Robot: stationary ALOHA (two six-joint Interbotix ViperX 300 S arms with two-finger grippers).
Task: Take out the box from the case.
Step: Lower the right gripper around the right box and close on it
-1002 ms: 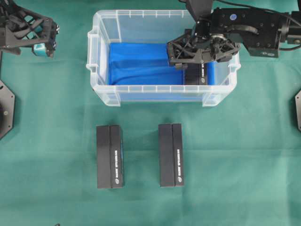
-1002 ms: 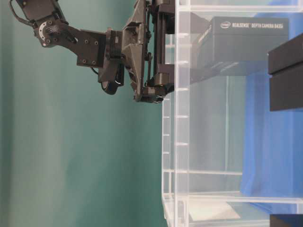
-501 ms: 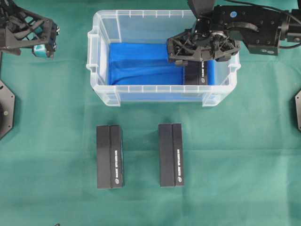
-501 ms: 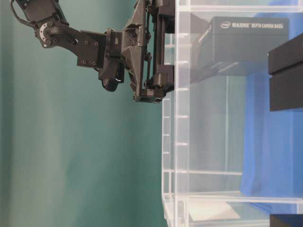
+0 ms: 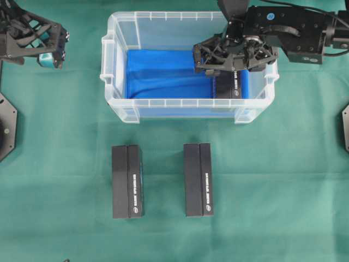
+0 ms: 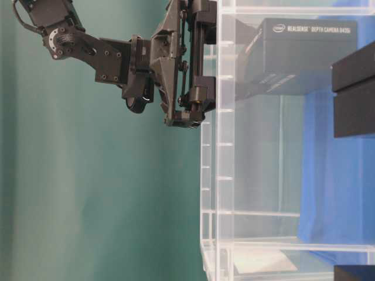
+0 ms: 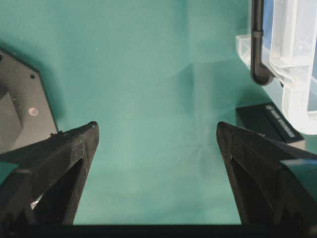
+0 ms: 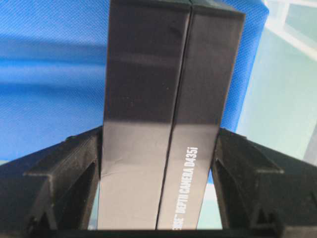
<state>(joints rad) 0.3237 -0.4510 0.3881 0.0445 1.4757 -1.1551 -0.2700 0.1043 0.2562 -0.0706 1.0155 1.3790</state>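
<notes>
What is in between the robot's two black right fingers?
The black rectangular box sits between the right gripper fingers, touching both, seen in the right wrist view.

The green table (image 5: 283,191) bears the case (image 5: 185,111) (clear plastic) and two black boxes (image 5: 127,181) (image 5: 198,179).

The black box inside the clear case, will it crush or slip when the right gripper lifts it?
The black box looks like stiff cardboard with flat sides, so it probably won't crush. Its smooth, slightly glossy faces might slip between the right gripper's fingers. Tall and narrow, it may tip if released.
</notes>
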